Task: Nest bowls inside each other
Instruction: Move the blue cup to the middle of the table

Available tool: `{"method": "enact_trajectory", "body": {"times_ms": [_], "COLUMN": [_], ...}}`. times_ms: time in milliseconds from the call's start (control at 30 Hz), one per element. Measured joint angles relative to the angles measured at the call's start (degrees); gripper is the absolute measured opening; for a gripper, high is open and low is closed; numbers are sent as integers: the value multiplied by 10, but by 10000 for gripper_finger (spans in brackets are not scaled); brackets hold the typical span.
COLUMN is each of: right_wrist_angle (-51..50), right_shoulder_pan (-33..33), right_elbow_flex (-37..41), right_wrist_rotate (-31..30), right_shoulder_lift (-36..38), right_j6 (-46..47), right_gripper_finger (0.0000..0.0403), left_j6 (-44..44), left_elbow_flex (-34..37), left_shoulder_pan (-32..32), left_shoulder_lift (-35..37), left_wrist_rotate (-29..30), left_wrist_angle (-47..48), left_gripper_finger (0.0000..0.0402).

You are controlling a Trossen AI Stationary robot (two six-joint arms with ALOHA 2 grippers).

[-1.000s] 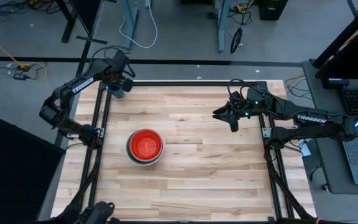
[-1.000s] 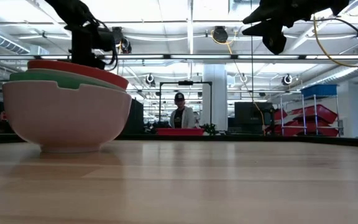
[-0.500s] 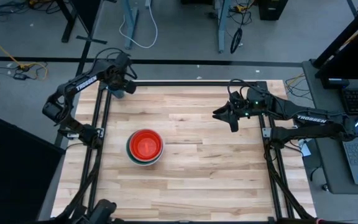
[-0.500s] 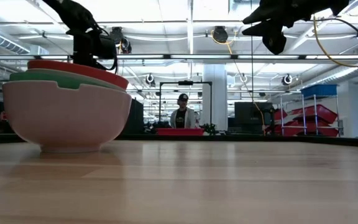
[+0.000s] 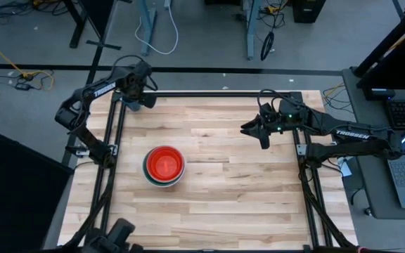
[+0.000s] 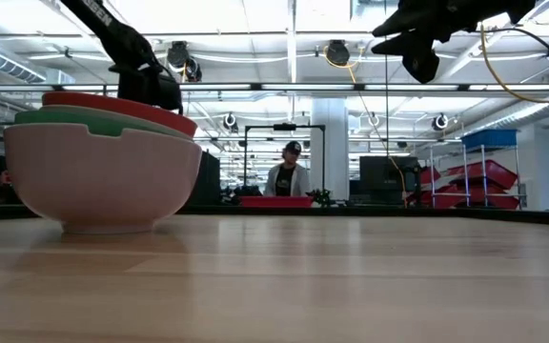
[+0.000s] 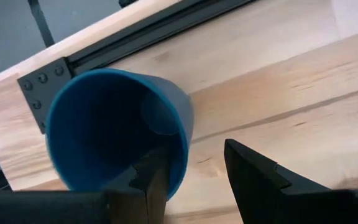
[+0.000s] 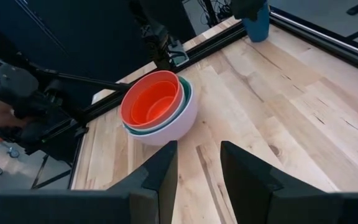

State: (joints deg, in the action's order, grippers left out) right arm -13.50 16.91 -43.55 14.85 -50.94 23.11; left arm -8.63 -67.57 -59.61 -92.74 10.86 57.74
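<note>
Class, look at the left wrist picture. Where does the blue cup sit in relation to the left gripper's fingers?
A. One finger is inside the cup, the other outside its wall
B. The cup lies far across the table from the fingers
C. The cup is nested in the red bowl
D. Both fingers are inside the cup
A: one finger of the left gripper sits inside the blue cup, the other outside its wall.

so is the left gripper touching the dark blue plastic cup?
Not touching yet: the left wrist view shows one finger of the left gripper inside the dark blue plastic cup, with a gap to its wall.
</note>
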Motion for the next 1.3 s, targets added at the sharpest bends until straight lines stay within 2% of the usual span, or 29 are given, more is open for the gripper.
{"method": "enact_trajectory", "body": {"times_ms": [100, 200, 400, 467, 700, 833, 933, 1300], "right_wrist_angle": [0, 0, 0, 0, 0, 0, 0, 0], "right_shoulder_pan": [0, 0, 0, 0, 0, 0, 0, 0], "right_elbow_flex": [0, 0, 0, 0, 0, 0, 0, 0], "right_wrist_rotate": [0, 0, -1, 0, 0, 0, -1, -12], "right_shoulder_lift": [0, 0, 0, 0, 0, 0, 0, 0], "right_j6": [0, -1, -2, -4, -6, -9, -13, -24], "right_gripper_finger": [107, 107, 107, 107, 107, 107, 107, 107], "left_j6": [2, 5, 17, 17, 42, 62, 76, 127], "left_elbow_flex": [0, 0, 0, 0, 0, 0, 0, -32], "left_shoulder_pan": [-1, -3, -8, -12, -15, -14, -5, 57], "left_shoulder_lift": [-13, -18, -23, -23, -21, -2, 31, 165], "left_wrist_rotate": [0, 0, 0, 0, -5, -62, -107, -128], "left_wrist_angle": [-5, -5, -18, -26, -21, -6, 1, 81], "left_gripper_finger": [135, 114, 20, 7, 2, 1, 1, 0]}}
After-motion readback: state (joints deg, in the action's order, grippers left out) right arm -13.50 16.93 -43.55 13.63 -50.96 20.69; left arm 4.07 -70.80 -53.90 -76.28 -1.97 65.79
